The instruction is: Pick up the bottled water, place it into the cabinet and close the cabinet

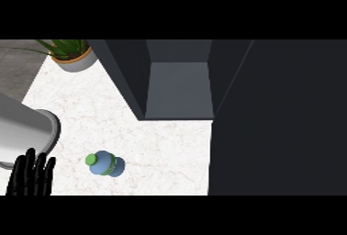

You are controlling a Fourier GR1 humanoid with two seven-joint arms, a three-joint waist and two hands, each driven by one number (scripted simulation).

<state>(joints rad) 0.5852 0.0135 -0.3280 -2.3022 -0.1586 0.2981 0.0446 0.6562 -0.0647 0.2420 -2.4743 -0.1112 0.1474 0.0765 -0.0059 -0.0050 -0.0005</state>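
Note:
The bottled water (105,164) is a blue bottle with a green cap, standing on the white marble counter (136,128) near its front. My left hand (30,176) shows at the lower left edge with fingers straight and up, apart from the bottle to its right. The dark cabinet (177,87) stands at the back with its inside open to view. Its dark door (278,119) swings out toward me and fills the right side. My right hand shows nowhere.
A potted plant (71,55) sits at the counter's back left corner. A grey round object stands at the left edge above my left hand. The cabinet door blocks the whole right side of the counter.

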